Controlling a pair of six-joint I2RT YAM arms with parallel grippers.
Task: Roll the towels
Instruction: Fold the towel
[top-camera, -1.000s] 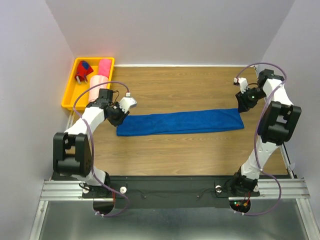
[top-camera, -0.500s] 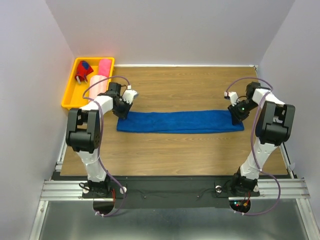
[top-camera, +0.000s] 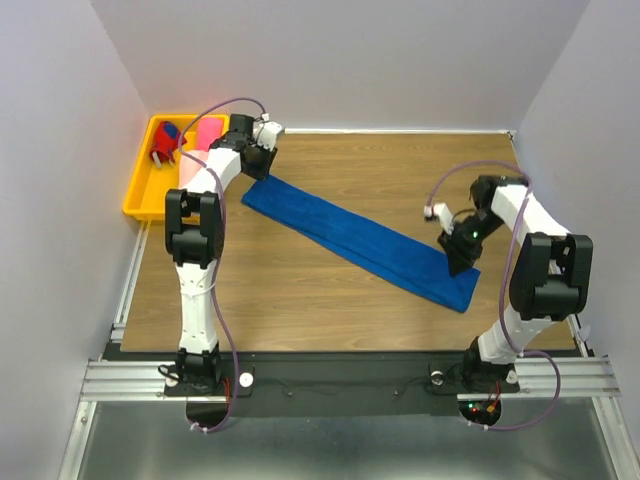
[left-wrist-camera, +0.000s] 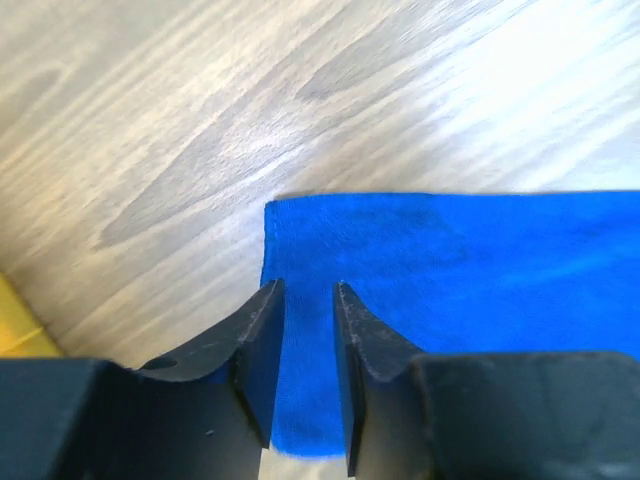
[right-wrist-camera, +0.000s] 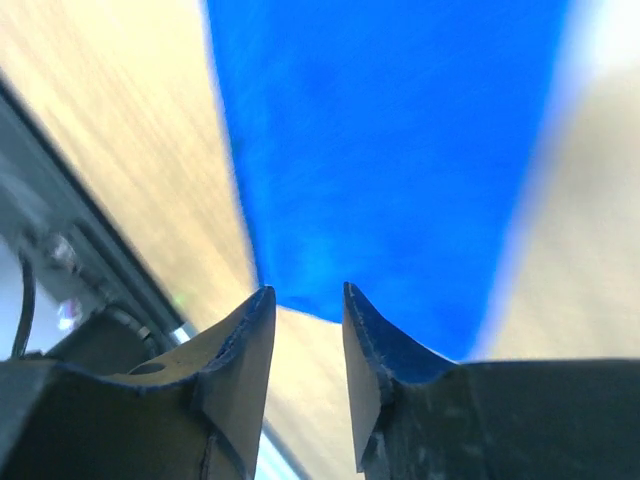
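The royal blue towel (top-camera: 355, 240) lies flat and slanted on the wooden table, from back left to front right. My left gripper (top-camera: 258, 172) is at its back-left end, beside the tray. In the left wrist view the jaws (left-wrist-camera: 308, 290) stand narrow with the towel's (left-wrist-camera: 450, 270) end between them. My right gripper (top-camera: 462, 262) is at the front-right end. In the right wrist view its jaws (right-wrist-camera: 305, 290) stand narrow with the towel's (right-wrist-camera: 380, 150) edge at the tips. The hot pink towel (top-camera: 207, 132) and the pale pink towel (top-camera: 188, 170) lie rolled in the tray.
The yellow tray (top-camera: 140, 190) stands at the back left and also holds a red and blue object (top-camera: 165, 143); its corner shows in the left wrist view (left-wrist-camera: 20, 320). The table's metal front rail (top-camera: 330, 375) runs along the near edge. Walls close in both sides.
The towel has swung from lying straight across to a diagonal. My left gripper moved back toward the tray with its end, and my right gripper moved forward and left with the other end.
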